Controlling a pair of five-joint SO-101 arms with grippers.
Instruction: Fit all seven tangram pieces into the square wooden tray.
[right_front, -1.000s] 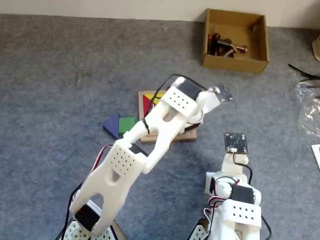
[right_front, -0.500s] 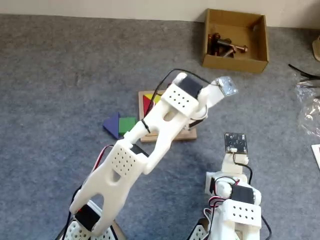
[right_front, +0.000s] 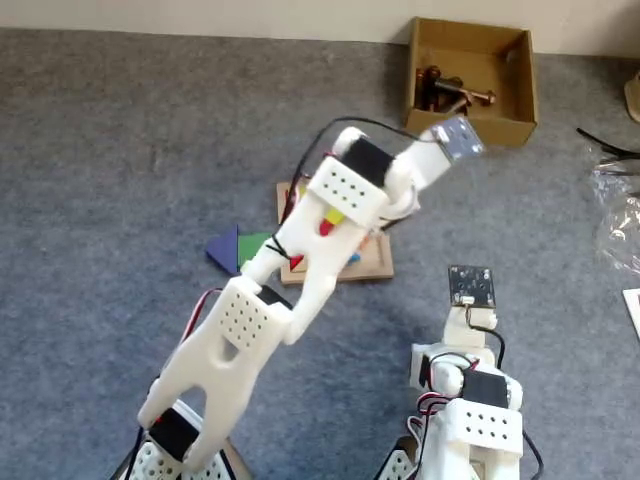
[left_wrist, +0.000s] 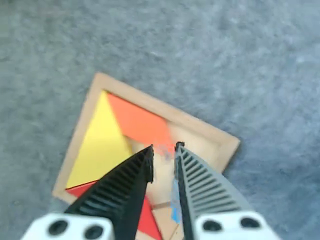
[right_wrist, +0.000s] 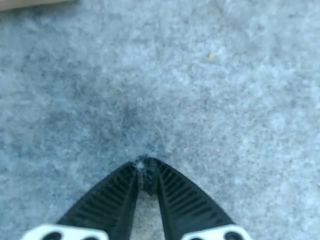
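Mid-assembly: left gripper (left_wrist: 163, 147), fingers slightly spread and empty, above part-filled tray (left_wrist: 223, 142); blue piece (right_front: 224, 250) and green piece (right_front: 256, 246) lie just beside it on the worktop (right_front: 120, 150), likely next to fetch; right gripper (right_wrist: 146, 167), fingers pressed together.

left arm (right_front: 300, 290) over tray (right_front: 372, 264), blue piece (right_front: 225, 250) just beside

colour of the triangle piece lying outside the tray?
Blue. The flat triangular tangram piece shows best in the high view.

You see the desk (right_front: 120, 120) from high overhead; each wrist view stares close past its jaws, the left sharing the tray (left_wrist: 227, 146) beneath them
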